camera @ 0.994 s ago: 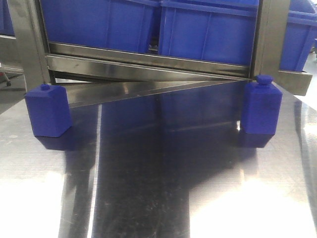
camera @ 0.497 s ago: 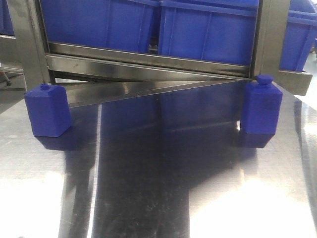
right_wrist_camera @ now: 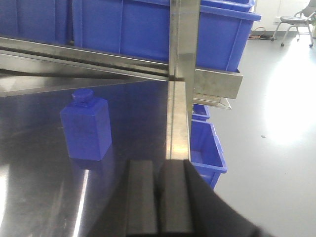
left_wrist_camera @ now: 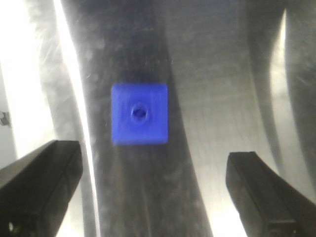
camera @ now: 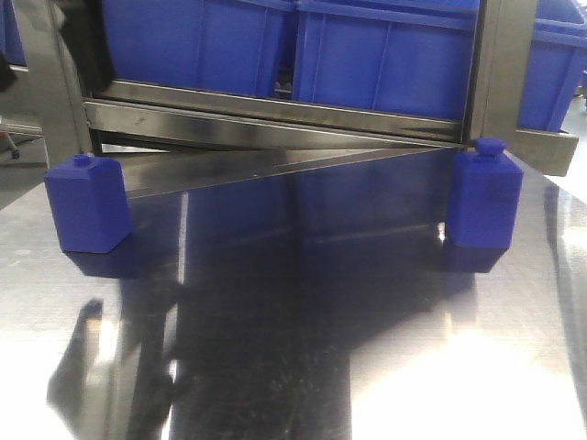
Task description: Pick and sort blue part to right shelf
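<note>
I'm looking down the left gripper [left_wrist_camera: 153, 160], jaws spread wide. The blue part [left_wrist_camera: 139, 113] is sitting upright on the table [left_wrist_camera: 222, 74] beyond the tips, lined up with the gap and touching neither. The right gripper [right_wrist_camera: 158, 197] is hanging with jaws pressed together, second part [right_wrist_camera: 86, 128] ahead-left, shelf [right_wrist_camera: 180, 74] post straight ahead.

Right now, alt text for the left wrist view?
Top-down on a blue part, square with a round cap in its centre, standing on the steel table. The left tool is open, its two black fingers at the lower corners, touching nothing.
</note>
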`<state>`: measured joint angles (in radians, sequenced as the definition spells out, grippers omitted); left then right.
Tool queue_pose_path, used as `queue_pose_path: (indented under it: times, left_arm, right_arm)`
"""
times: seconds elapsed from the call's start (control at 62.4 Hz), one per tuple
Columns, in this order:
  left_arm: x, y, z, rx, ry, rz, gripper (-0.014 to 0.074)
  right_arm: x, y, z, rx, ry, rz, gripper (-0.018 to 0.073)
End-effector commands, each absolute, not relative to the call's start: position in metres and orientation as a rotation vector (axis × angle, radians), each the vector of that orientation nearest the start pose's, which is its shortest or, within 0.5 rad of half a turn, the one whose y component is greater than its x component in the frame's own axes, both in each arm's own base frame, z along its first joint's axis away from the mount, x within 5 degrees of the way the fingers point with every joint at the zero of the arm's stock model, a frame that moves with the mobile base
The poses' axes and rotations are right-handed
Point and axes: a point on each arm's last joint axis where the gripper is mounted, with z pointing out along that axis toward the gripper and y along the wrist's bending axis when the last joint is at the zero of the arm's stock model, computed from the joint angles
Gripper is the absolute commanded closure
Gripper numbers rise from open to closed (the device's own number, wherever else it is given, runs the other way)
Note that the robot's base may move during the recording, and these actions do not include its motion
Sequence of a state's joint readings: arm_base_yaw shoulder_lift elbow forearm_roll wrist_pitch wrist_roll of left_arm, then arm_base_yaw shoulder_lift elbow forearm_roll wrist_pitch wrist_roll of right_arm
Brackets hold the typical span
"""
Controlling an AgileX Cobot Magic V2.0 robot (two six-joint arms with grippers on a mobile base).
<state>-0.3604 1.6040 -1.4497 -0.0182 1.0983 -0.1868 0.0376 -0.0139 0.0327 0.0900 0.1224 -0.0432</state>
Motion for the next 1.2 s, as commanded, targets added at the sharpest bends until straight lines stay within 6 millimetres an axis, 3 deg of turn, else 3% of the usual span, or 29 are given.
queue_pose_path:
  times: [0.0, 0.224, 0.449, 0.673, 0.978, 1.187]
  left_arm:
    - [0.321, -0.125, 0.337, 0.232, 2.688, -0.198, -0.0055]
    - [0.348, -0.127, 0.291, 0.249, 2.794, -0.091, -0.0055]
    - [0.362, -0.129, 0.266, 0.225, 2.840, -0.091, -0.0055]
    - [0.365, -0.129, 0.256, 0.224, 2.870, -0.079, 0.0011]
    - [0.364, -0.130, 0.255, 0.216, 2.890, -0.097, 0.0296]
    - [0.365, -0.129, 0.261, 0.223, 2.895, -0.076, 0.0324]
  right_arm:
    - [0.054, 0.002, 0.209, 0.005, 1.492, 0.065, 0.0522]
    - [0.054, 0.002, 0.209, 0.005, 1.492, 0.065, 0.0522]
    - [0.054, 0.002, 0.209, 0.005, 1.492, 0.065, 0.0522]
    - [0.054, 0.002, 0.209, 0.005, 1.492, 0.065, 0.0522]
    - [0.054, 0.002, 0.209, 0.005, 1.492, 0.065, 0.0522]
    - [0.054, 0.002, 0.209, 0.005, 1.492, 0.065, 0.0522]
